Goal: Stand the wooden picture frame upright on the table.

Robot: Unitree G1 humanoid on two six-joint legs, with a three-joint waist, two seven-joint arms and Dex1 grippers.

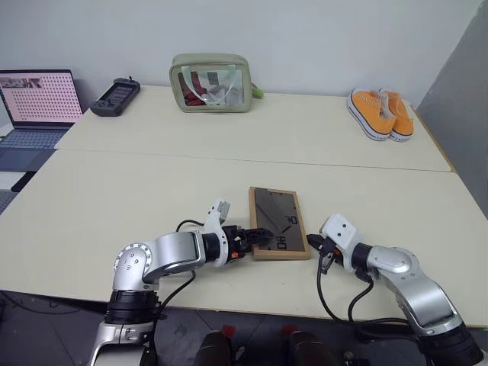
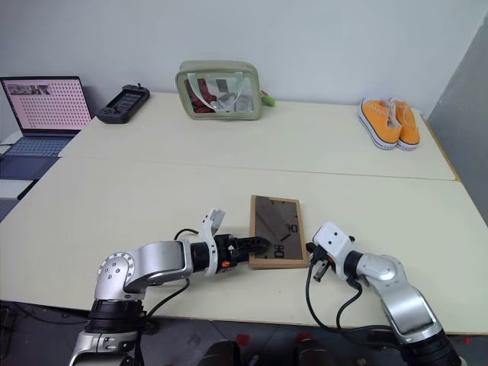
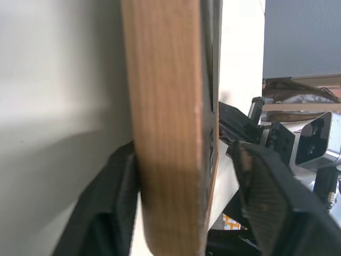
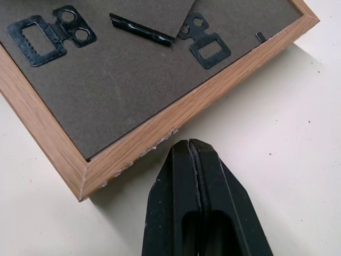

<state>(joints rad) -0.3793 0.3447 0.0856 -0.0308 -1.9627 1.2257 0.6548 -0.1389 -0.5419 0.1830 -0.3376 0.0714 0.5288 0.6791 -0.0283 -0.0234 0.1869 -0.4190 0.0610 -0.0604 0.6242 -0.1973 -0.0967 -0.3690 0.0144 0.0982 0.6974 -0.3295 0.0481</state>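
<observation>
Wooden frame (image 1: 277, 223) face-down on desk (image 1: 114, 191), near-left corner between left end effector (image 1: 258, 238) pads, not plainly pinched, right end effector (image 1: 325, 261) pressed together at its four o'clock; likely to slip or flop back if lifted by that thin edge.

The wooden picture frame (image 1: 276, 223) is laid back-up near the table's (image 1: 114, 191) front edge, flanked by the left gripper (image 1: 258, 237) and the right gripper (image 1: 323, 259).
</observation>
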